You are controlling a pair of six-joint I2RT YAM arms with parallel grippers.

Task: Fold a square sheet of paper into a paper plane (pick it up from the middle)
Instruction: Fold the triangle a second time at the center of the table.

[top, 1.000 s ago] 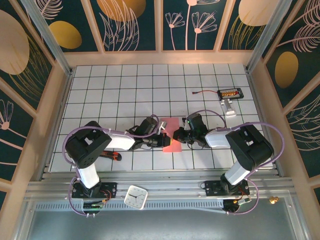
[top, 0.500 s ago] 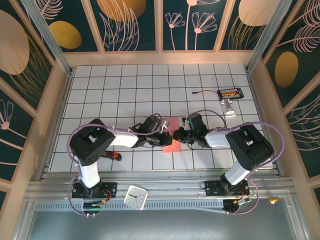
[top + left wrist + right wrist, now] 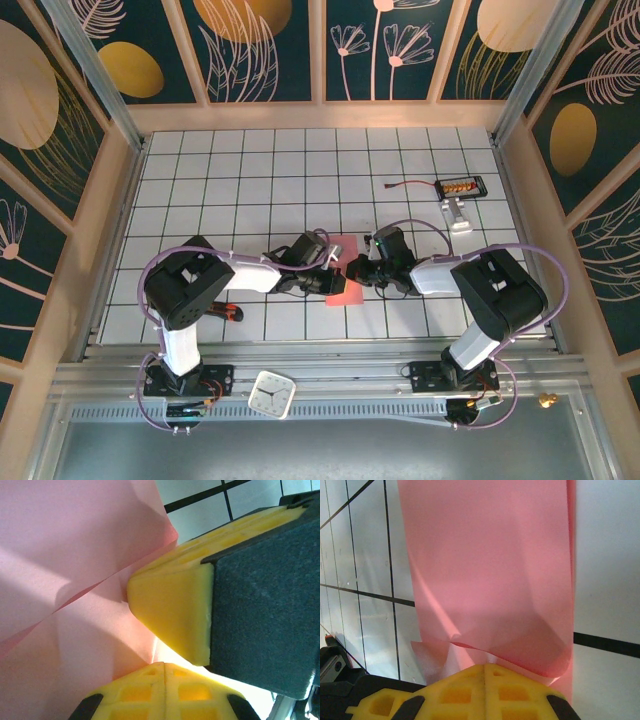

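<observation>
Top external view: the square sheet of paper [image 3: 341, 272], folded into a rectangle, lies on the bench [image 3: 220, 170] slightly toward 6 o'clock of centre. The left hand [image 3: 325, 265] meets it from 9 o'clock and the right hand [image 3: 353, 268] from 3 o'clock. Both are clenched at the paper's edges, but whether either pinches it cannot be told. Probable hazard: opposed pushes could buckle the thin sheet, whose edge lifts in the right wrist view, setting a crooked crease.

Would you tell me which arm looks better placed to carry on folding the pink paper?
Right, I think: the right gripper is shut at the lifted edge of the pink paper, the sheet stretching straight ahead. The left gripper is shut at its side, the right one's finger across its front.
</observation>
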